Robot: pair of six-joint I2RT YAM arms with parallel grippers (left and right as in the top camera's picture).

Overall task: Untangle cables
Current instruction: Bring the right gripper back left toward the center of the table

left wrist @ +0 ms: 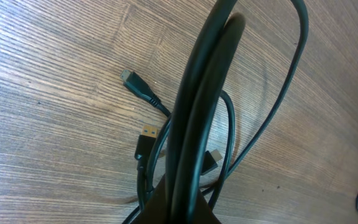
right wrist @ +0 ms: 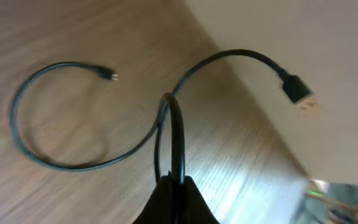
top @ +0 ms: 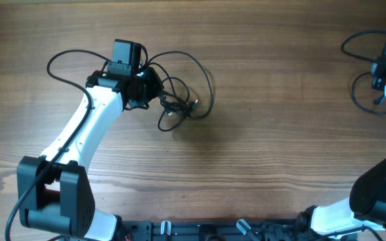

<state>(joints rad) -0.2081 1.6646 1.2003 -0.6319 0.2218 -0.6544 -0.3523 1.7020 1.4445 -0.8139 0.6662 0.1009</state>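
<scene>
Several cables [top: 183,104] tangled left of table [top: 280,134] centre; we see left gripper [left wrist: 225,22] pressed together just above them, plugs beside it. Separate cable [right wrist: 238,54] near right edge; right gripper [right wrist: 169,102] pressed together, tip against it, pinch unclear to us.

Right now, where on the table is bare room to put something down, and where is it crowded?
The widest bare table lies between the tangled cables at the left gripper and the single cable in the right gripper. The strip along the near edge is bare too. Crowded: around the left gripper.
</scene>
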